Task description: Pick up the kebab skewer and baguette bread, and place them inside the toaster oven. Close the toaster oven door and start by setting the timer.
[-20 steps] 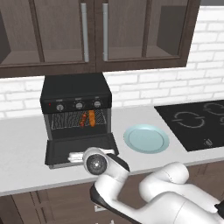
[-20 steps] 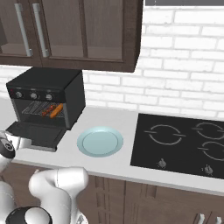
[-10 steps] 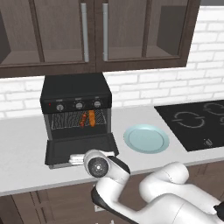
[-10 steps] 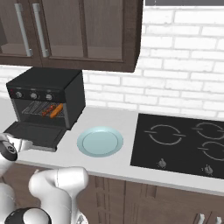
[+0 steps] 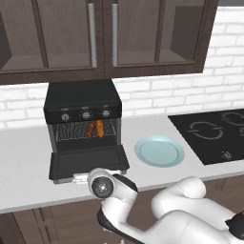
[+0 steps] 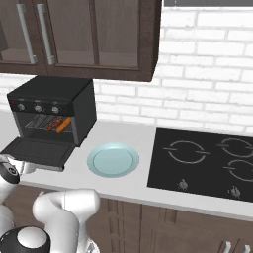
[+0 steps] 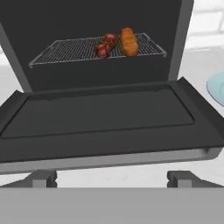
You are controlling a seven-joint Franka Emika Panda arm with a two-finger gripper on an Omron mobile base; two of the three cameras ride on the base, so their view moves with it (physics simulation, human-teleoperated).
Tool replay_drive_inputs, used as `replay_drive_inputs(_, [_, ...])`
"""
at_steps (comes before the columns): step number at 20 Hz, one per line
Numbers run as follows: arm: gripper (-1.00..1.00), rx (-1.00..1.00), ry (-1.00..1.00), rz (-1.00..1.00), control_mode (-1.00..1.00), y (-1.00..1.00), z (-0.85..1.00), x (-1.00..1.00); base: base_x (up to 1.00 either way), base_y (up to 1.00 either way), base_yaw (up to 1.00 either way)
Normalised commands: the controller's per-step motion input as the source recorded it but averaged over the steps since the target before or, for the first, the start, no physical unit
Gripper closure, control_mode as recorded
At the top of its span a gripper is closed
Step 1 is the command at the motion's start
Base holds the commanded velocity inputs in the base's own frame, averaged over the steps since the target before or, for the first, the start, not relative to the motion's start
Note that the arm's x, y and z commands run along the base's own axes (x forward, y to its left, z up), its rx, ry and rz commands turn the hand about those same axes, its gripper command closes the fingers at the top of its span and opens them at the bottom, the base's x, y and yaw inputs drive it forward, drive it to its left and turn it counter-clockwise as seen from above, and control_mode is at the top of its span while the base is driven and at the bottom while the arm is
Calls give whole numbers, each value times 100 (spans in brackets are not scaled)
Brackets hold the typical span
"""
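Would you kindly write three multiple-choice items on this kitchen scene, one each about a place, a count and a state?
1. Where does the baguette bread lie?
A. on the plate
B. on the rack inside the toaster oven
C. on the cooktop

2. How many round knobs does the toaster oven's front panel have?
A. three
B. one
C. five

3. How does the toaster oven door stand?
A. shut
B. dropped open
C. taken off

Key:
1 B, the baguette bread rests beside the kebab skewer on the wire rack.
2 A, three show on the toaster oven.
3 B, the toaster oven door lies flat in front of the opening.
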Motion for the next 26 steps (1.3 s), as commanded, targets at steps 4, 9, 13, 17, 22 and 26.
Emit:
replay_drive_inputs(4, [-100, 0, 4, 1, -100, 8, -20, 0, 0, 0, 0])
replay_drive_inputs(9, [-100, 0, 3, 3, -100, 1, -36, 0, 0, 0, 0])
replay_drive_inputs(13, [-100, 0, 0, 4, -100, 0, -44, 2, 0, 0, 0])
replay_drive_inputs(17, [-100, 0, 0, 0, -100, 1, -30, 15, 0, 0, 0])
replay_drive_inputs(22, [-100, 0, 0, 0, -100, 0, -15, 29, 0, 0, 0])
replay_drive_inputs(26, [-100, 0, 0, 0, -100, 0, -5, 23, 0, 0, 0])
